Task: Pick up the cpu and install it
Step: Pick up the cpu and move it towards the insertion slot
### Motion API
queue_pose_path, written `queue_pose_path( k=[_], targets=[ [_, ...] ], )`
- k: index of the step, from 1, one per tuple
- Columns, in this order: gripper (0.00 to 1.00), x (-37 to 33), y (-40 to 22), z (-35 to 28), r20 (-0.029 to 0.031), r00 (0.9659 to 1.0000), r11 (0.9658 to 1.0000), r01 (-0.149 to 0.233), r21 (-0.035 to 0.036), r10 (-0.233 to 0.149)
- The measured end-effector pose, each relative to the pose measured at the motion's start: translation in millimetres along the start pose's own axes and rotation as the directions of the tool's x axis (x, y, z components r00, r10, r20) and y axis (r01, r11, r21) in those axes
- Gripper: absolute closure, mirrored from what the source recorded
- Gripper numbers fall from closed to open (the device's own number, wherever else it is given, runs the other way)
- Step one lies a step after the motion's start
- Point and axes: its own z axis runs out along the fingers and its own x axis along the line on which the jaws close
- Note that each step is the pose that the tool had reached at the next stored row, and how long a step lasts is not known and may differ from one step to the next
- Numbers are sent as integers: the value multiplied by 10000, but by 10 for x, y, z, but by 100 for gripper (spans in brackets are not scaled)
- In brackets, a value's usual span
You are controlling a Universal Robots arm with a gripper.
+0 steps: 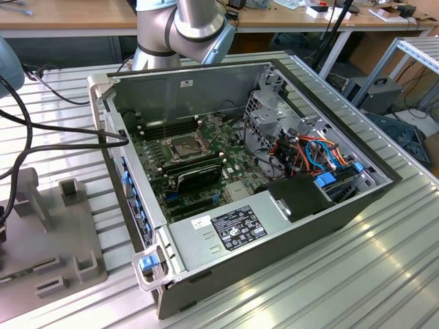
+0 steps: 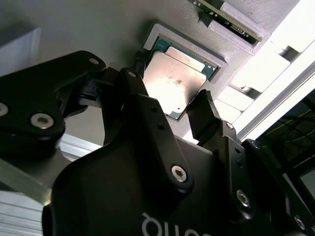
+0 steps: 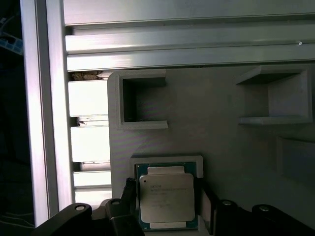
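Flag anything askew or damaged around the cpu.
Nothing stands out. The cpu lies flat and square in its grey holder, with no visible damage; the gripper straddles it with fingers apart.

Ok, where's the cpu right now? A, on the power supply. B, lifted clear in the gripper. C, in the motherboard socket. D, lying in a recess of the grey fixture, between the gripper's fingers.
D: both wrist views show the cpu lying flat in its recess in the grey fixture, with the open gripper and its fingers either side of it.
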Motion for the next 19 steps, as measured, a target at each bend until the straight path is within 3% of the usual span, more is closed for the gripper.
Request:
queue_pose_path(
  k=[5,6,19],
  targets=[
    [40,-1,0,-2,-2,10000,10000,0,3,0],
    [45,-1,0,-1,-2,10000,10000,0,2,0],
    [45,-3,1,-20,6,10000,10000,0,-4,0]
  ],
)
